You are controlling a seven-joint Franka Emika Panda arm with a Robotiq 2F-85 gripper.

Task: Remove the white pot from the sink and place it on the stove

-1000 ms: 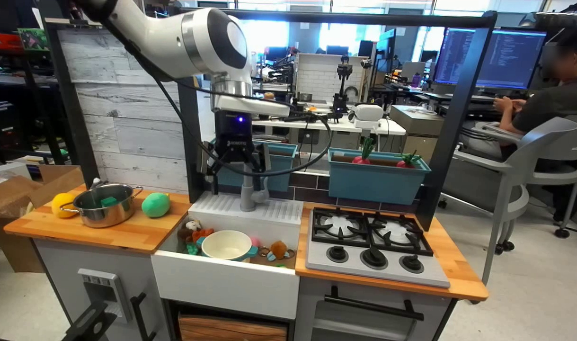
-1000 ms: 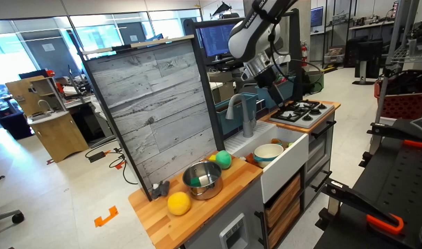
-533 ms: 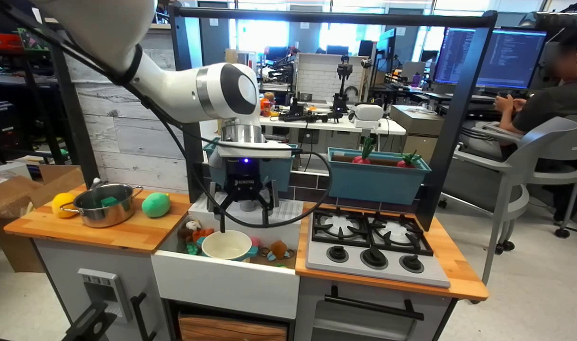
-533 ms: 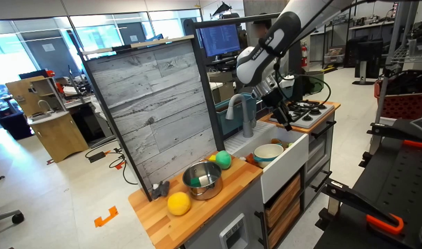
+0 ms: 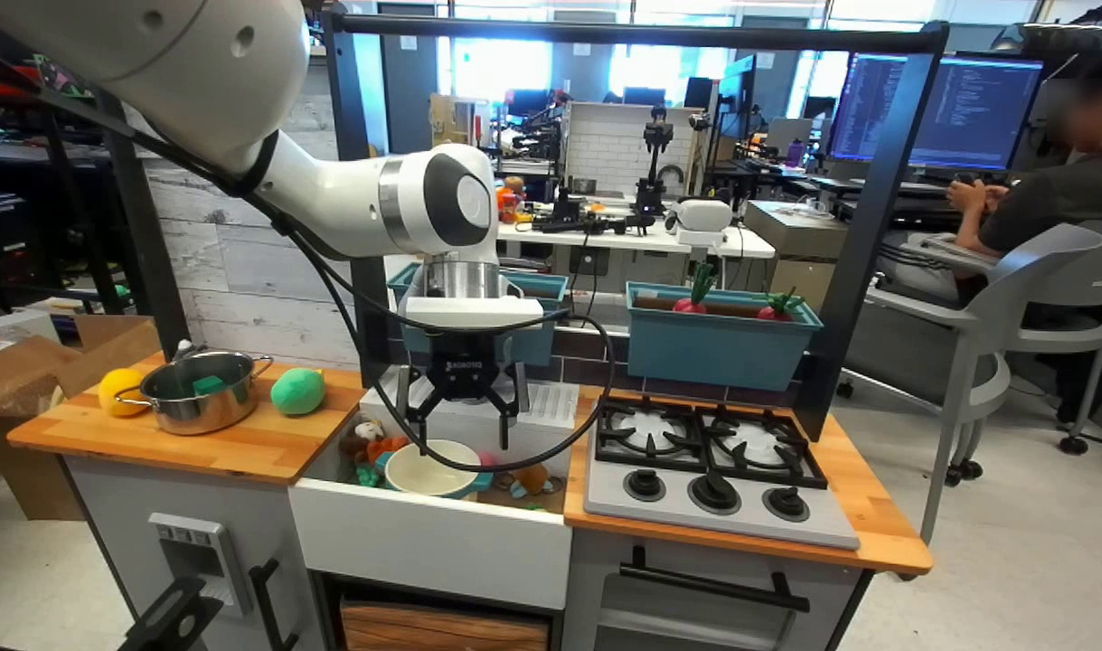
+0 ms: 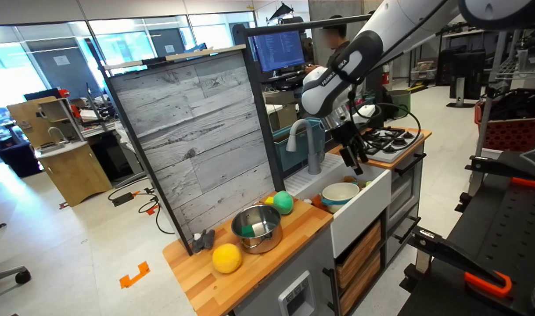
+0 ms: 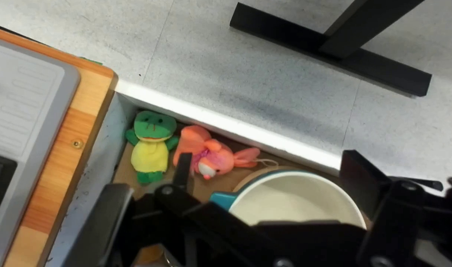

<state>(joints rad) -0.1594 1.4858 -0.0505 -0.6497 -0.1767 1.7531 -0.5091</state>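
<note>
The white pot (image 5: 424, 472), cream inside with teal handles, stands in the white sink (image 5: 433, 533). It shows in both exterior views (image 6: 340, 192); in the wrist view the pot (image 7: 296, 200) is partly hidden by the gripper body. My gripper (image 5: 462, 434) is open and empty above the sink, its fingers pointing down. In an exterior view the gripper (image 6: 357, 166) is above the pot and toward the stove side. In the wrist view the fingers (image 7: 268, 165) are wide apart, with pot and toys below. The stove (image 5: 695, 506) has black grates and nothing on it.
Soft toys lie in the sink, including a frog (image 7: 151, 144) and an orange toy (image 7: 211, 152). A grey faucet (image 6: 311, 149) stands at the back. A metal pot (image 5: 205, 402), green ball (image 5: 297, 391) and yellow ball (image 6: 227, 258) sit on the wooden counter.
My gripper has come down and forward from near the faucet at the back to above the sink, staying open. The white pot and the other objects have not moved.
</note>
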